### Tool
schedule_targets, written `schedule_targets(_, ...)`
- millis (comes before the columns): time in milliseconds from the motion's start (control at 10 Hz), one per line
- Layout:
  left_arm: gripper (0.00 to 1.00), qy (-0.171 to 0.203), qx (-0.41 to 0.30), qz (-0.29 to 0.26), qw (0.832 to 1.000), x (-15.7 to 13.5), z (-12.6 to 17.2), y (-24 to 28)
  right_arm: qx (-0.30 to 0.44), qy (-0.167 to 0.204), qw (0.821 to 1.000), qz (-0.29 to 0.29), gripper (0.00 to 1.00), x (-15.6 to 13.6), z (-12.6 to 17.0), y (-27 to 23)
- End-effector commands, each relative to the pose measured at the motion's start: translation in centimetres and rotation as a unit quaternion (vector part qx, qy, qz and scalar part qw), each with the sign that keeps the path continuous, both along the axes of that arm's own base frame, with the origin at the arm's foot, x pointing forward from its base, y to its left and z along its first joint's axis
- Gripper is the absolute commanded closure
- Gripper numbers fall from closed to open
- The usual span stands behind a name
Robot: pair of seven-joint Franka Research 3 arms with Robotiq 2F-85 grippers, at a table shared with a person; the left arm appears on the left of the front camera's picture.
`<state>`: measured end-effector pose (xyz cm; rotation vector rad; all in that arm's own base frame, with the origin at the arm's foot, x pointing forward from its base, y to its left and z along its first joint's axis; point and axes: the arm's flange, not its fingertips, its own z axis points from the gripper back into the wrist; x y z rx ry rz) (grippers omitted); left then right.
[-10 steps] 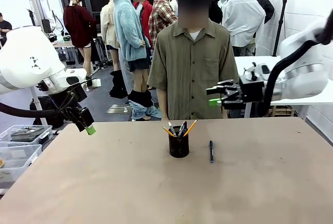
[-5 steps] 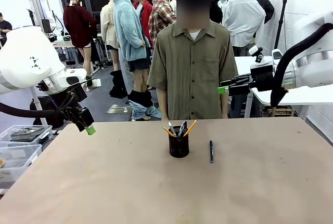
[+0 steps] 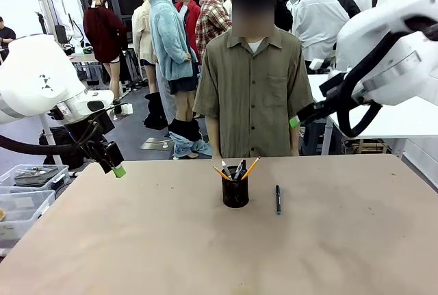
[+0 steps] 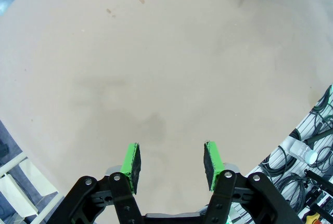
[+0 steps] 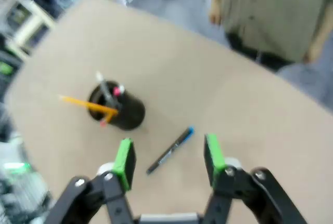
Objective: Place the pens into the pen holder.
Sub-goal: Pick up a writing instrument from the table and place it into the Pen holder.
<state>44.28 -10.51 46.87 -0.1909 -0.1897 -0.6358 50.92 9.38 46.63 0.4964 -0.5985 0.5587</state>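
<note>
The black pen holder [image 3: 235, 192] stands mid-table with several pens in it, two orange pencil-like ones [image 3: 250, 168] leaning out. In the right wrist view the pen holder [image 5: 122, 110] sits left of a dark blue-black pen [image 5: 169, 150] lying flat on the table. That same pen [image 3: 278, 199] lies just right of the holder in the front view. My right gripper [image 5: 167, 156] is open, high above the pen; its green pad [image 3: 294, 122] shows at the right. My left gripper [image 4: 171, 162] is open and empty over bare table near the left edge [image 3: 119, 170].
A person [image 3: 253, 83] stands at the table's far side, behind the holder, arms down. Clear plastic bins [image 3: 24, 196] sit off the table's left edge. A white table [image 3: 404, 120] stands behind at the right.
My right arm has swung upward and rightward, its gripper turning from sideways to point down at the table. The left arm, the holder and the loose pen have not moved.
</note>
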Motion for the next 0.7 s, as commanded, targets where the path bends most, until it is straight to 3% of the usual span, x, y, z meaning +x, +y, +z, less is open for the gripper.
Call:
schedule_targets(0, 0.36, 0.000, 0.006, 0.001, 1.000, 0.0, 0.0, 0.1, -0.007, 0.146, 0.989, 0.002, 0.33, 1.2, 3.1, 2.3)
schedule_targets(200, 0.36, 0.000, 0.006, 0.001, 1.000, 0.0, 0.0, 0.1, -0.069, 0.222, 0.972, -0.035, 0.33, 1.5, 2.4, 3.7)
schedule_targets(400, 0.36, 0.000, 0.006, 0.001, 1.000, 0.0, 0.0, 0.1, -0.130, 0.305, 0.940, -0.082, 0.33, 1.3, 0.2, 5.5)
schedule_targets(600, 0.36, 0.000, 0.006, 0.001, 1.000, 0.0, 0.0, 0.1, -0.186, 0.337, 0.915, -0.118, 0.33, 1.6, -2.4, 7.3)
